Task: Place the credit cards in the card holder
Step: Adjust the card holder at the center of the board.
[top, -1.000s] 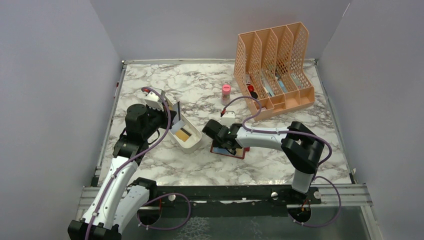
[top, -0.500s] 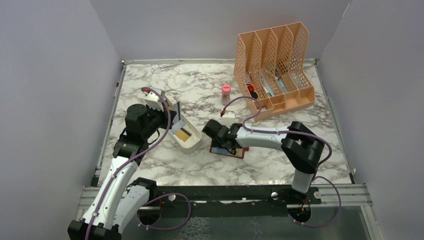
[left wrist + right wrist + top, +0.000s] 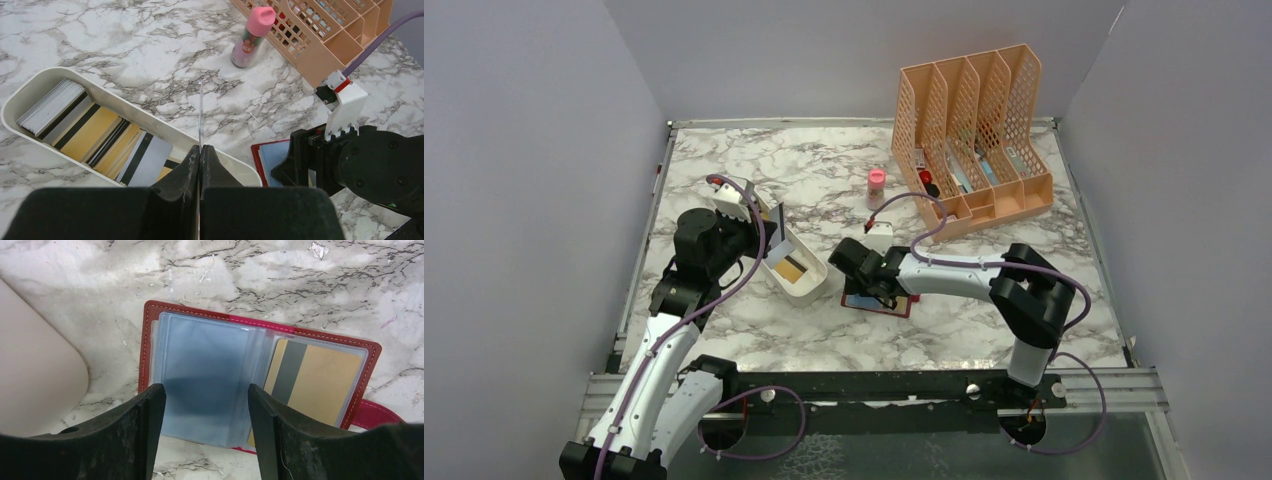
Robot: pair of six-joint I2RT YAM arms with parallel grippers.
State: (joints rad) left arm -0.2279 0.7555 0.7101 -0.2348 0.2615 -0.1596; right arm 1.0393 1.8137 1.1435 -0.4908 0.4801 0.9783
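- The card holder (image 3: 250,375) lies open and flat on the marble tabletop (image 3: 824,180), just right of the white tray (image 3: 235,167); it has a red cover with pale stitching along the edge and a red tab poking out at its right side
- Inside it are clear plastic sleeves; the left sleeve looks bluish and hazy, and whether it holds anything cannot be told; the right sleeve holds a gold card (image 3: 320,385) with a dark stripe down its left part
- The right claw (image 3: 204,392) hangs directly over the card holder, its fingers spread wide with nothing between them
- The left claw (image 3: 200,155) is pinched narrow on a credit card (image 3: 200,110), seen edge-on as a thin upright line; it sits above the near end of the tray
- The tray holds more cards leaning in a row: a silvery stack (image 3: 50,102) at the far end, then gold ones (image 3: 95,135) with dark stripes, then a grey one
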